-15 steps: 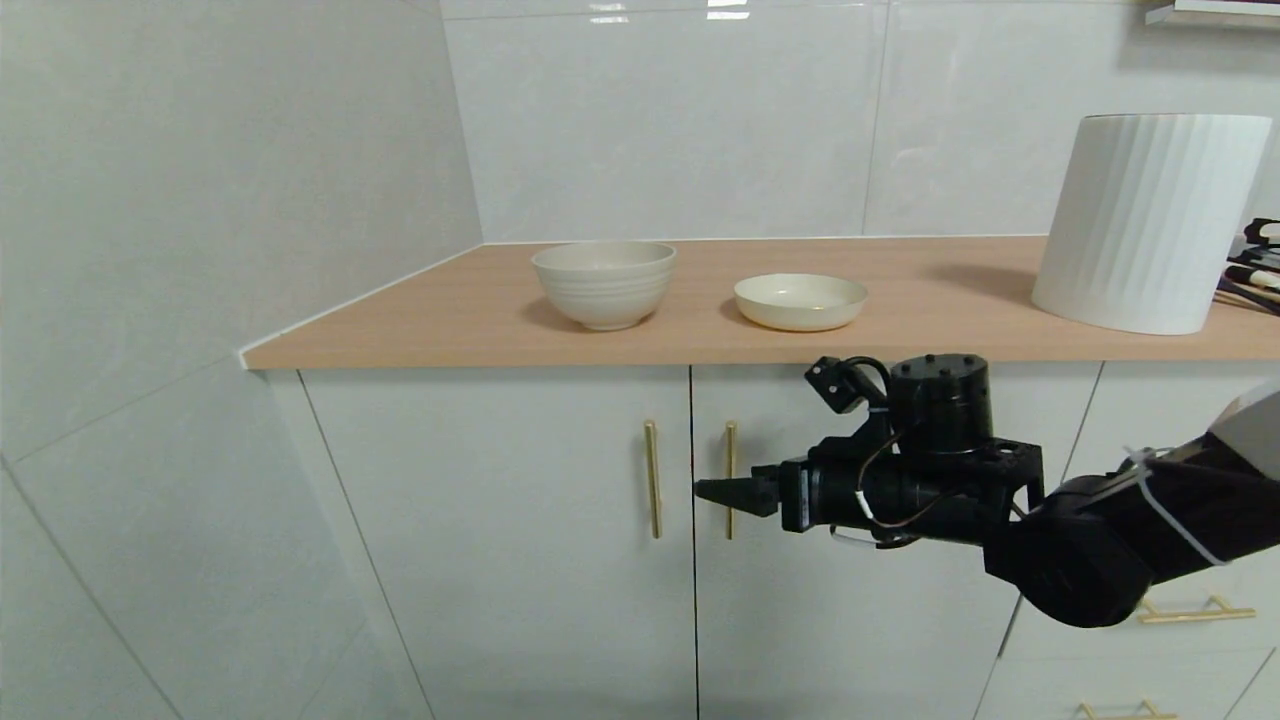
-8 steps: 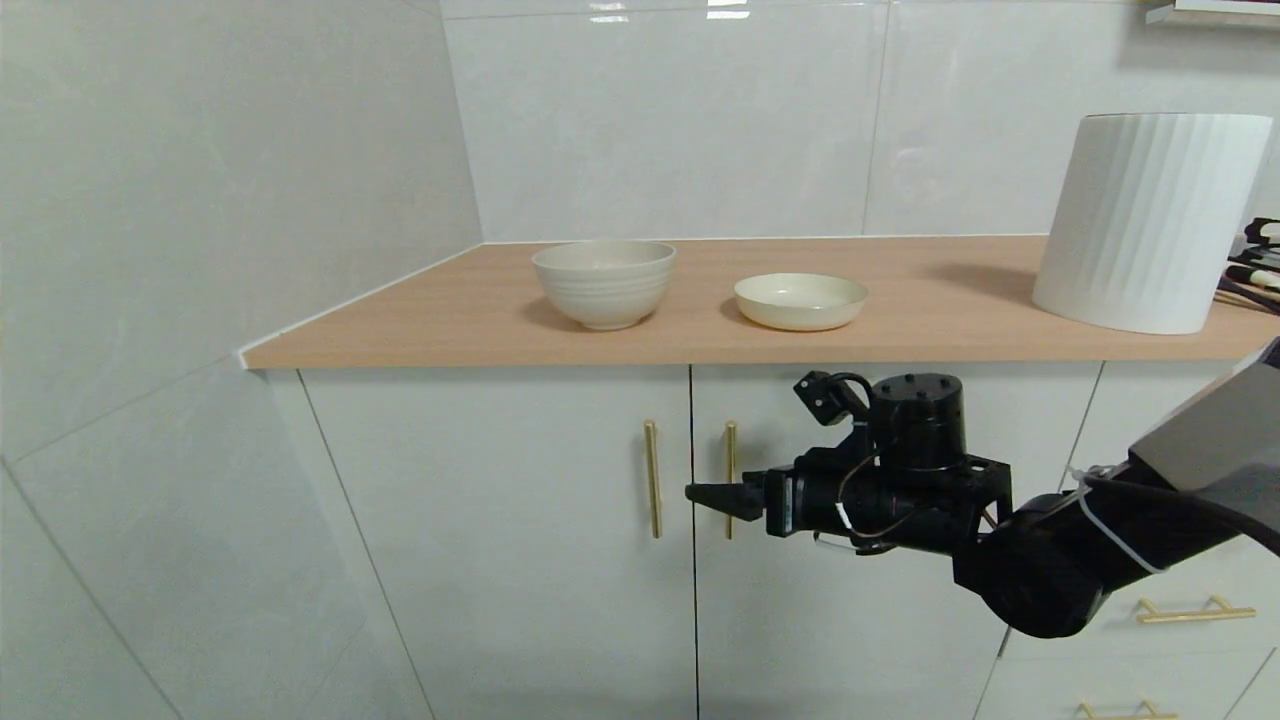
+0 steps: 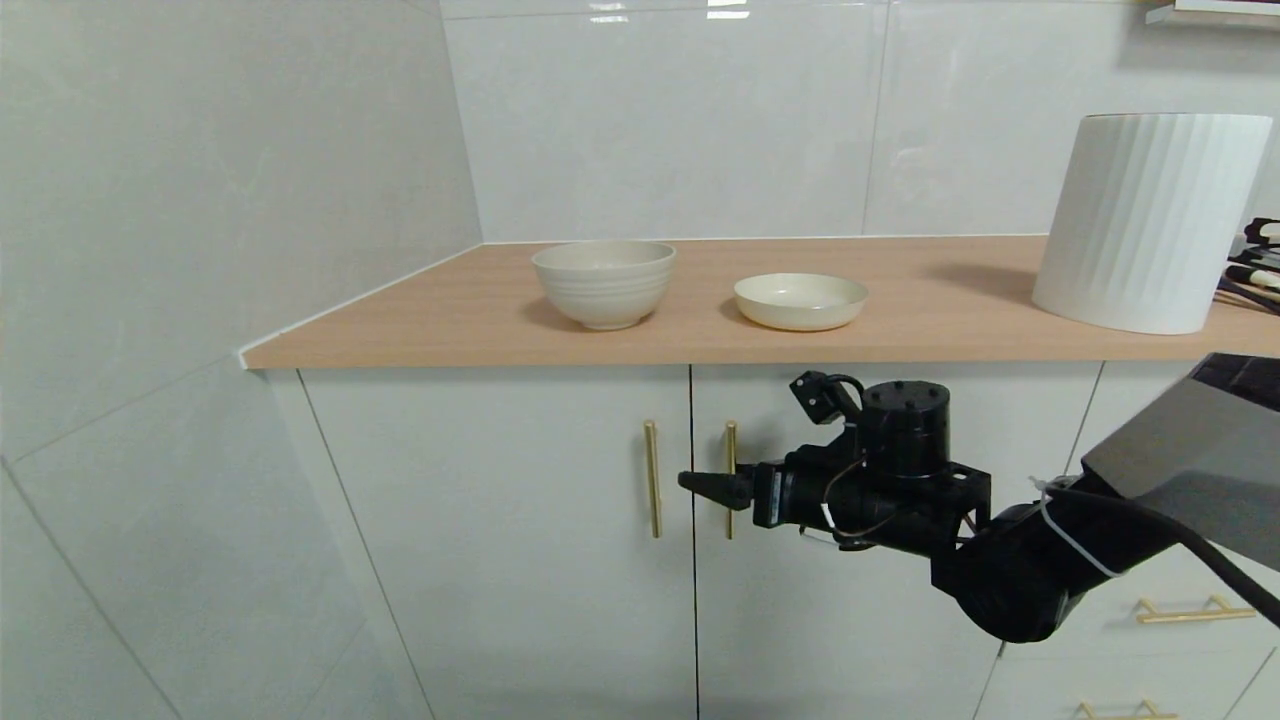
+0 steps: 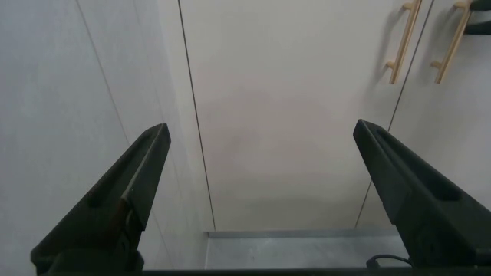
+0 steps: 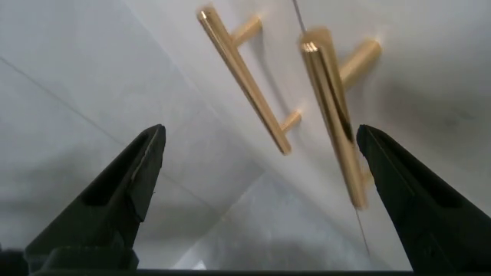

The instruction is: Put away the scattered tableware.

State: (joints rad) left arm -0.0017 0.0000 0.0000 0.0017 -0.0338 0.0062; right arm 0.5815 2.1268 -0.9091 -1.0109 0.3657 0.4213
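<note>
Door-opening step: right gripper (image 3: 692,483), fingers spread, level with right door handle (image 3: 731,445); next, likely clasp handle and pull.

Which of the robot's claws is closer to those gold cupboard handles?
Right. The right gripper, open, is just in front of the gold handles, at their height. The left gripper, also open, faces the cupboard door from farther off.
</note>
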